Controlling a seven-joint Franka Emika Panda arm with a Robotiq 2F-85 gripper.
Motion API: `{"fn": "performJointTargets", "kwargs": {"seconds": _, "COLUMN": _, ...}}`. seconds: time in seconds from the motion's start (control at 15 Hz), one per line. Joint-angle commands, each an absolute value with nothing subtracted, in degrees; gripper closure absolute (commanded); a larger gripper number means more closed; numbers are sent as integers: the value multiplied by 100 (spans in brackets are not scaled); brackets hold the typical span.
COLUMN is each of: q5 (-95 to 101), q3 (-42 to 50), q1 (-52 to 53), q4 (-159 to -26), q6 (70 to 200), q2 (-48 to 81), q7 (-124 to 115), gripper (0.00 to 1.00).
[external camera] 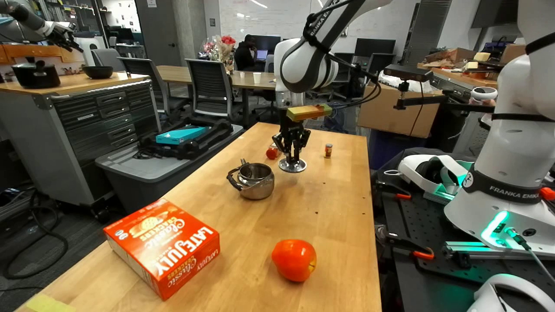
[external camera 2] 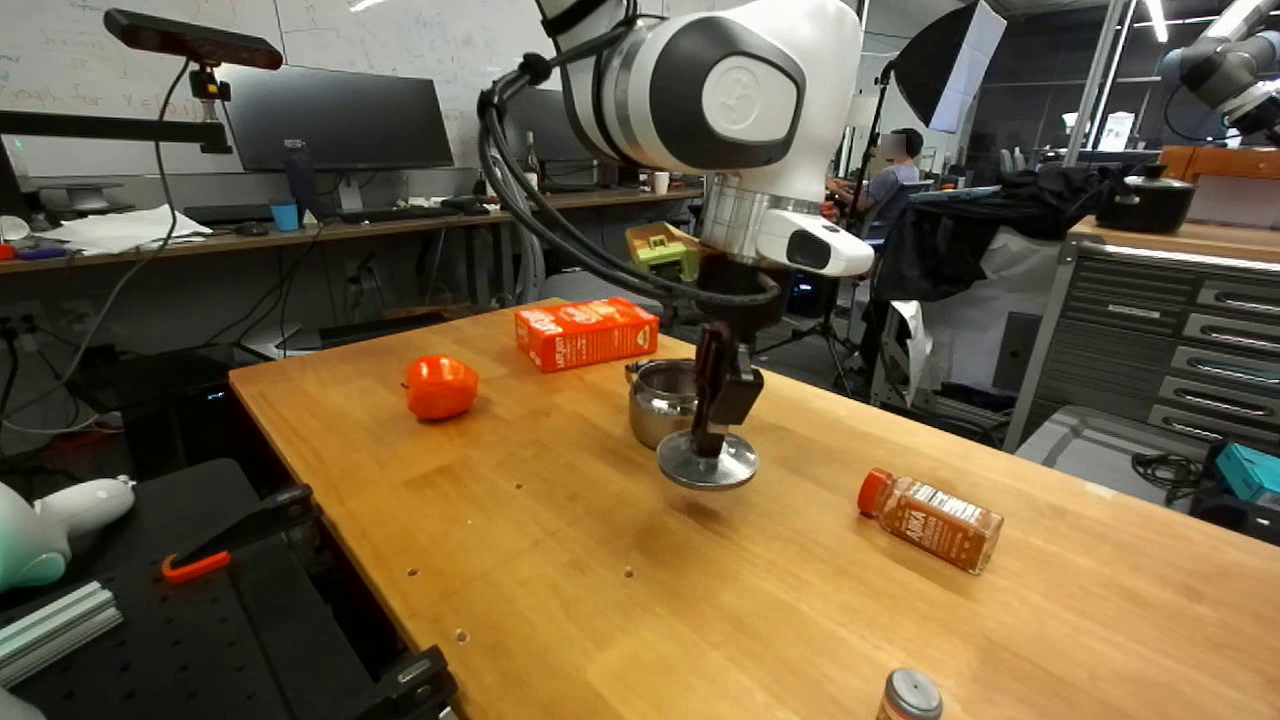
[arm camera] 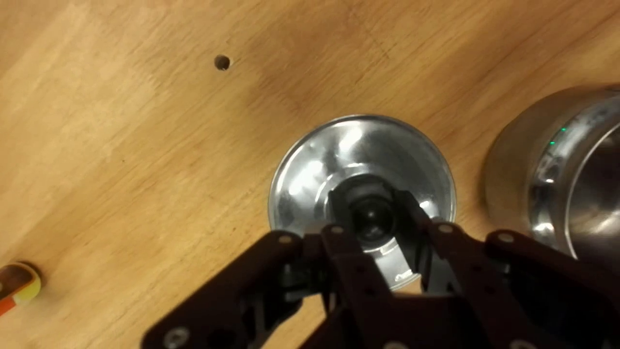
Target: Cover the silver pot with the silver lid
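Observation:
The silver pot point(external camera: 259, 187) stands upright and uncovered on the table, with a dark handle folded to one side. It also shows in an exterior view point(external camera 2: 660, 408), partly behind the gripper, and at the right edge of the wrist view point(arm camera: 512, 169). The silver lid point(external camera: 285, 166) hangs level from my gripper point(external camera: 293, 155), a little above the table, with a shadow beneath it. It also shows in an exterior view point(external camera 2: 688, 466) and the wrist view point(arm camera: 361, 148). My gripper point(arm camera: 372, 206) is shut on the lid's dark knob. The lid is beside the pot, apart from it.
A red cracker box point(external camera: 162, 245) and a red-orange fruit point(external camera: 295, 260) lie on the pot's far side from the lid. A spice bottle with a red cap point(external camera 2: 935, 522) lies on its side. A small jar point(external camera: 328, 151) stands near the table's edge.

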State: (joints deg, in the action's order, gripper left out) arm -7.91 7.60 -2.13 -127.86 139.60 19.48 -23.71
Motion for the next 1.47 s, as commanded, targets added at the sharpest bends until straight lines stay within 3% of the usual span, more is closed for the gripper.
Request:
{"fn": "performJointTargets", "kwargs": {"seconds": 0.0, "q5": -753, "q3": 700, "q1": -142, "q4": -13055, "q6": 13895, "q2": 1411, "q7": -2298, "gripper": 93}}
{"fn": "performJointTargets", "kwargs": {"seconds": 0.87, "q5": -779, "q3": 289, "q1": 20, "q4": -12185, "q6": 12581, "q2": 1221, "q7": -2401, "gripper": 93}}
{"fn": "performJointTargets", "kwargs": {"seconds": 1.4, "q5": -855, "q3": 169, "q1": 103, "q4": -11704, "q6": 12678, "q2": 1469, "q7": -2323, "gripper": 93}}
